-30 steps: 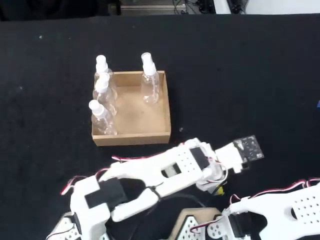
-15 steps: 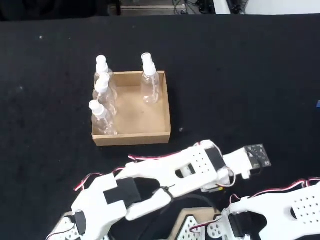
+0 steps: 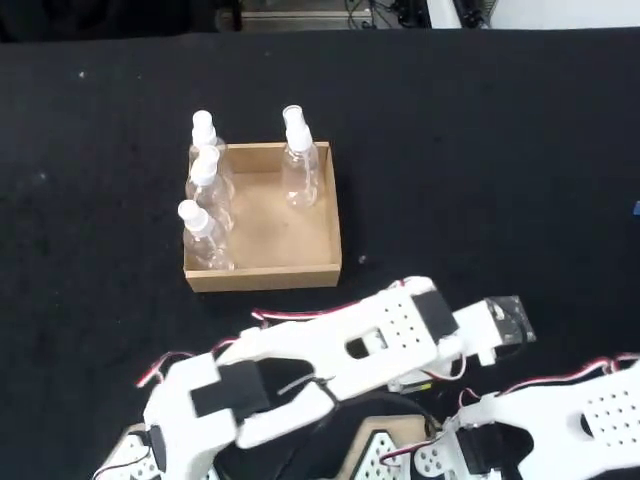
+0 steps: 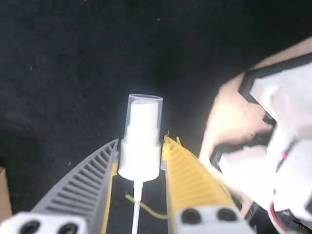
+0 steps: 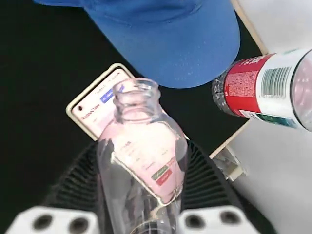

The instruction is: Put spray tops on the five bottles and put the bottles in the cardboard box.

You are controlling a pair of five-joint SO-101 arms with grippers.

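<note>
1. Fingers [image 4: 187,175] of the left arm were clamped on the spray top [image 4: 141,141], its tube running back along them.
2. Right fingers [image 5: 73,180] gripped the uncapped bottle [image 5: 141,161], neck pointing outward.
3. Beyond, the cardboard box [image 3: 262,277] held four capped bottles [image 3: 208,190].

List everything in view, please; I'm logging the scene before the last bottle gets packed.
cardboard box: one, brown, on the table
capped bottles: four, clear with white spray tops, upright in the box, three along one wall, one at the opposite far corner
open bottle: one, clear, no top, in the right tool
spray top: one, white, in the left tool
table: one, black
cap: one, blue, beyond the open bottle
phone: one, light-edged, behind the open bottle
red-labelled container: one, lying beside the cap
left tool: grey and yellow, shut on the spray top
right tool: dark, shut on the open bottle
</note>
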